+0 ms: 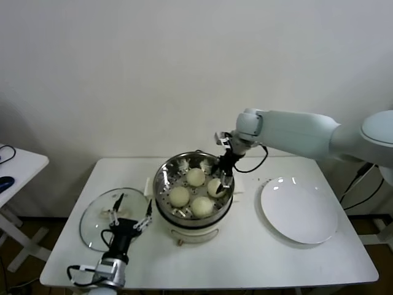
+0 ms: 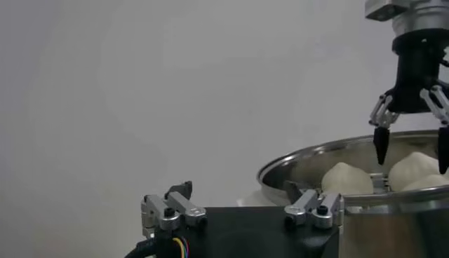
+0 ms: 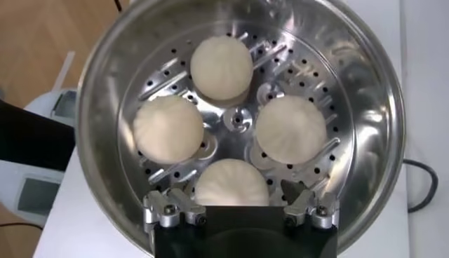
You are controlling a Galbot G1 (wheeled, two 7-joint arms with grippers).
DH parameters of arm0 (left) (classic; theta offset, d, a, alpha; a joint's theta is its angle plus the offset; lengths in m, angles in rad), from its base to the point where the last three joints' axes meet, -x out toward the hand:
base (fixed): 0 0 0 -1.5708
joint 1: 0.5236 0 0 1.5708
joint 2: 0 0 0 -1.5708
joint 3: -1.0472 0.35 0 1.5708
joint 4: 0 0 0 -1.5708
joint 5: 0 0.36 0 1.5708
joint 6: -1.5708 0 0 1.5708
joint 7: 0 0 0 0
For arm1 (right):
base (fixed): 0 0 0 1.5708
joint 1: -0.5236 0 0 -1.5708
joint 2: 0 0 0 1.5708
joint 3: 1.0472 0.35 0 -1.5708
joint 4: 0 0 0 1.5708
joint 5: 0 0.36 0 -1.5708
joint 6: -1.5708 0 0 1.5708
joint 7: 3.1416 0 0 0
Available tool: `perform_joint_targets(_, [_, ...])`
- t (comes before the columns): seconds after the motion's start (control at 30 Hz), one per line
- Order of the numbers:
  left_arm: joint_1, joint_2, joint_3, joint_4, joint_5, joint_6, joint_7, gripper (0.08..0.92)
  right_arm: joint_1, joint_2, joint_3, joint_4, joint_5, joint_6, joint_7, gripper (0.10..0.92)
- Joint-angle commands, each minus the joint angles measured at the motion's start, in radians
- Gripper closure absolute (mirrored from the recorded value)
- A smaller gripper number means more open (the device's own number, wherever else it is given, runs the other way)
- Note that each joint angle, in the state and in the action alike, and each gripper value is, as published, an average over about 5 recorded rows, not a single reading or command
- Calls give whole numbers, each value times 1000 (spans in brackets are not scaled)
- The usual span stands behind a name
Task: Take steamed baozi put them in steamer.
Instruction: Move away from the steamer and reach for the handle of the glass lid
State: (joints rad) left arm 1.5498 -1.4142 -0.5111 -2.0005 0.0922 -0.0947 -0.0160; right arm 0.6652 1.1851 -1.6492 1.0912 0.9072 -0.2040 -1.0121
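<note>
Left claw idle, wide, near table edge. Right claw wide, seemingly straddling fourth baozi in steamer; retreat could snag bun.

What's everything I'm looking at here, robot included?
baozi: four, off-white, on the steamer's perforated tray.
steamer: one, shiny steel on a white base, middle of the table.
glass lid: one, clear, left of the steamer.
plate: one, white, bare, right of the steamer.
table: one, white.
side table: one, white, far left.
left claw: open, over the lid.
right claw: open, over the baozi nearest the plate.
</note>
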Motion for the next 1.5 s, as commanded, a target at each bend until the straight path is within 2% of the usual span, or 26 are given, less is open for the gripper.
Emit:
perform_joint_targets(0.03, [-6, -2, 0, -7, 1, 7, -7, 177, 88, -83, 18, 121, 46, 5, -4, 203])
perform_joint_targets(0.2, [-9, 1, -3, -8, 30, 10, -12, 177, 125, -229, 57, 226, 5, 31, 33, 203])
perform_joint_targets(0.47, [-12, 10, -8, -29, 64, 6, -26, 177, -67, -574, 333, 408, -124, 64, 230, 203])
perform_joint_targets(0.63, [2, 23, -5, -48, 62, -21, -40, 177, -355, -747, 657, 489, -238, 64, 341, 203])
perform_joint_targets(0.83, [19, 23, -3, -68, 61, -25, -45, 177, -763, -844, 1049, 568, -309, 107, 564, 203])
perform_joint_targets(1.0, [33, 21, -2, -81, 66, -28, -51, 177, -1237, -775, 1573, 614, -359, 116, 690, 203])
perform_joint_targets(1.2, [44, 22, -17, -90, 102, -15, -59, 177, -1652, -585, 2041, 694, -417, 130, 732, 203])
perform_joint_targets(1.5, [57, 20, -46, -102, 249, 44, -77, 177, -1956, -241, 2350, 783, -518, 221, 784, 203])
